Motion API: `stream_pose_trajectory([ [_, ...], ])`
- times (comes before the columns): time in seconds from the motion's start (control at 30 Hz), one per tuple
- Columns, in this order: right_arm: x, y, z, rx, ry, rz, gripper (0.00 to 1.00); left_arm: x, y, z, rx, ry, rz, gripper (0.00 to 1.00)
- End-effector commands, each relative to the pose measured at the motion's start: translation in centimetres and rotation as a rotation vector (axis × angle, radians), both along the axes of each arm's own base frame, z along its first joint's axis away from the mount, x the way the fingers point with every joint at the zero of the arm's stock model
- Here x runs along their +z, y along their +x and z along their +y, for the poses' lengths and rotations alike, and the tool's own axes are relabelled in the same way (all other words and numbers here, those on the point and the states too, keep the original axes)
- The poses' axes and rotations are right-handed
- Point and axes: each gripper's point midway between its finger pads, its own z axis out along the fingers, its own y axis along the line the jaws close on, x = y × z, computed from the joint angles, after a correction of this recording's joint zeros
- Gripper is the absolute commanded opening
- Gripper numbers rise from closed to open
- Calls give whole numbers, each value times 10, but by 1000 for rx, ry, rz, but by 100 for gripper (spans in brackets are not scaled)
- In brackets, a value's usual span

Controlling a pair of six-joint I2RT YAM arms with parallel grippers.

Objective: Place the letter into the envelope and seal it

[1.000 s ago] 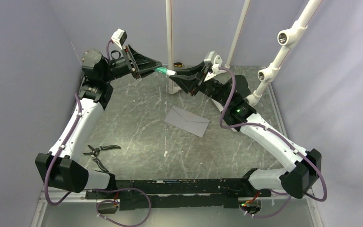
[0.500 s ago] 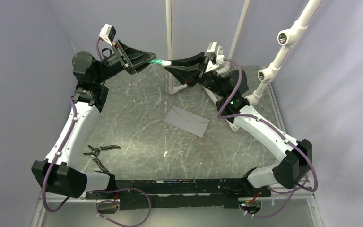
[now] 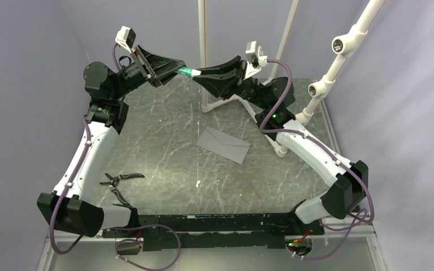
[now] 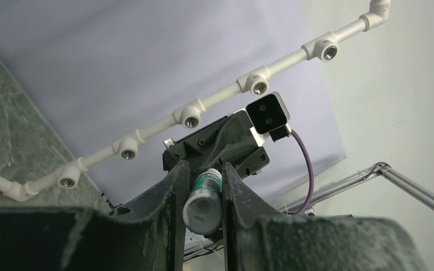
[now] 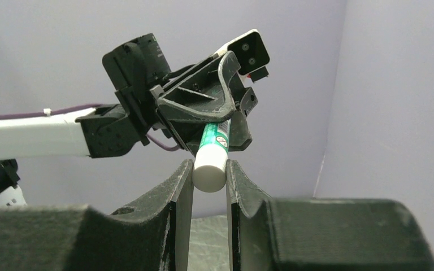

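The grey envelope (image 3: 224, 144) lies flat on the marbled table (image 3: 158, 147), mid-table and well below both grippers. The letter is out of view. High over the back of the table, a glue stick (image 3: 191, 72) with a green label and a white cap hangs level between the two grippers. My left gripper (image 3: 181, 71) is shut on its green body end (image 4: 203, 206). My right gripper (image 3: 201, 73) is shut on the white cap (image 5: 209, 169). Each wrist view looks along the stick at the other gripper, the left gripper (image 4: 204, 169) and right gripper (image 5: 209, 165) pinching it from both sides.
Black-handled pliers (image 3: 117, 181) lie near the left arm's base. White pipe posts (image 3: 203, 39) rise at the back, and an angled pipe frame (image 3: 339, 53) stands at the right. A small white scrap (image 3: 197, 183) sits in front of the envelope. Purple walls enclose the table.
Both arms have risen and shifted a little left, carrying the glue stick between them. Both grips are unchanged, and the envelope has not moved.
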Motion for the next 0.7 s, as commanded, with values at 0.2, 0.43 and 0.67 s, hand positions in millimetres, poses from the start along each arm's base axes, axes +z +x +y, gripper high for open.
stream_pose_trajectory([
  [0.2, 48, -38, 12, 174, 47, -49, 0, -17, -17, -20, -82, 97, -62, 2],
  [0.43, 46, -38, 19, 222, -20, 23, 0, -51, -11, -26, -49, 253, -92, 3],
  [0.67, 67, -33, 9, 217, 93, 113, 0, -87, -7, -36, -45, 334, -42, 2],
])
